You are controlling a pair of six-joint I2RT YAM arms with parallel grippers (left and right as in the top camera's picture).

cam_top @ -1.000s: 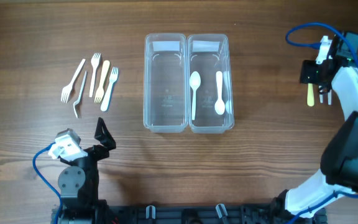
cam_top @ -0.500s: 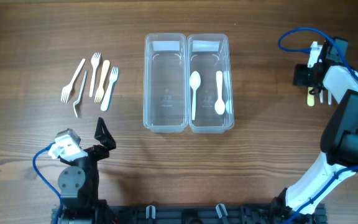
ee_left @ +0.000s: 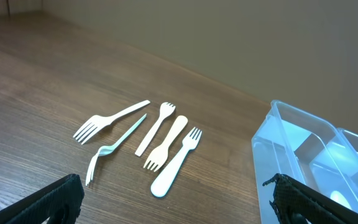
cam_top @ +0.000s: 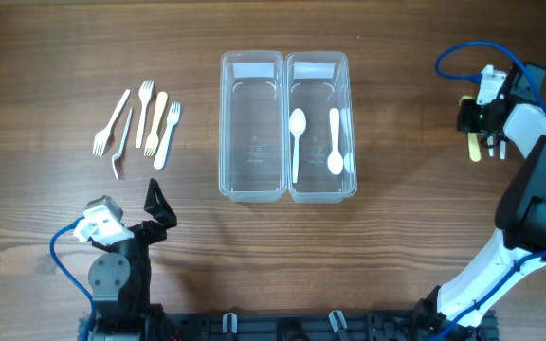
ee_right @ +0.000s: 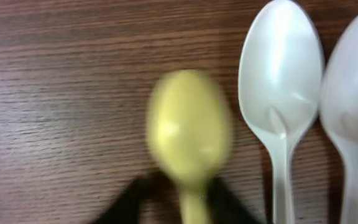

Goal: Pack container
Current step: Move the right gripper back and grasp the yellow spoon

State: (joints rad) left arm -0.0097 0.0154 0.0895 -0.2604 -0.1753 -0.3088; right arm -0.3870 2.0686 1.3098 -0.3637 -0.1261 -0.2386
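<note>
Two clear containers stand side by side mid-table, the left one [cam_top: 252, 194] bare and the right one [cam_top: 321, 196] holding two white spoons [cam_top: 297, 140]. At the far right my right gripper [cam_top: 477, 125] is closing on the handle of a yellow spoon [cam_top: 475, 147]. In the right wrist view that yellow spoon [ee_right: 188, 124] is blurred, its handle between the dark fingers of the right gripper [ee_right: 191, 202]. Two white spoons [ee_right: 281, 74] lie beside it on the wood. My left gripper [cam_top: 159, 206] rests open near the front left; it [ee_left: 179, 205] holds nothing.
Several plastic forks [cam_top: 142, 125] lie in a loose group at the left, seen closer in the left wrist view [ee_left: 166, 146]. The clear container's corner [ee_left: 278, 124] shows at that view's right. A blue cable [cam_top: 463, 52] loops above the right arm.
My right gripper is closing on the yellow spoon's handle after shifting slightly over it. The left arm has not moved.
</note>
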